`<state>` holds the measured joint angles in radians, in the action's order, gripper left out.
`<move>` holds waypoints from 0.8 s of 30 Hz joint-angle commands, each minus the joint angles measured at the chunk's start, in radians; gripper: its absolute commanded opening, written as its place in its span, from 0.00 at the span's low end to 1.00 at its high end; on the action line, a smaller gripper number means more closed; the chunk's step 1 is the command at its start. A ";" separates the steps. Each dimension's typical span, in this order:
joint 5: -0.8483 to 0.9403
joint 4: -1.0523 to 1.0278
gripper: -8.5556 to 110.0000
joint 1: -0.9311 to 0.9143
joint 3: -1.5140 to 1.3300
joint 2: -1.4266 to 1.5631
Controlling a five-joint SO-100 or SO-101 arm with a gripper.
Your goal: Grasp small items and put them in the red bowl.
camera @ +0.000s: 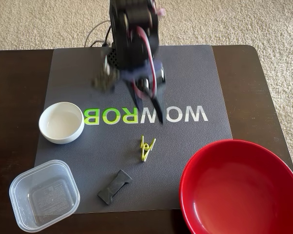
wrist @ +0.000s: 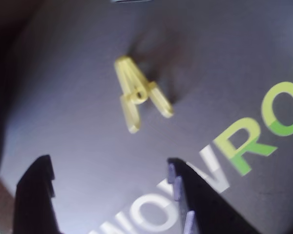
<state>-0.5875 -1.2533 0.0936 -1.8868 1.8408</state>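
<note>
Landmark: we place everything relative to the yellow-green clip (camera: 146, 147), which lies on the grey mat (camera: 195, 83) just below the printed lettering in the fixed view.
Gripper: we see the gripper (camera: 150, 108) poised above the lettering, a little up from the clip in the fixed view; in the wrist view its two dark fingers (wrist: 36, 195) stand spread with bare mat between them, so we read it as released and empty.
Why so held: we judge the spread fingers to be lining up on the clip (wrist: 136, 92), which lies ahead of the gap and is not yet between the fingers.
Grey piece: the bow-tie piece (camera: 114, 186) lies below and left of the clip, apart from it.
White bowl: the small bowl (camera: 61, 122) sits well to the clip's left.
Clear tub: the tub (camera: 44, 195) rests lower left of the clip, at the mat's corner.
Red bowl: the red bowl (camera: 239, 190) waits lower right of the clip, empty, nearer to it than the tub is.
</note>
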 commanded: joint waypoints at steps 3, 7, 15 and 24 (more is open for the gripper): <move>-0.133 -0.026 0.33 -0.086 0.342 -0.466; -0.265 -0.040 0.32 -0.104 0.400 -0.575; -0.328 -0.031 0.32 -0.058 0.416 -0.620; -0.307 -0.038 0.11 -0.052 0.457 -0.684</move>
<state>-0.9004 -1.2885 0.0307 -1.4680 1.1536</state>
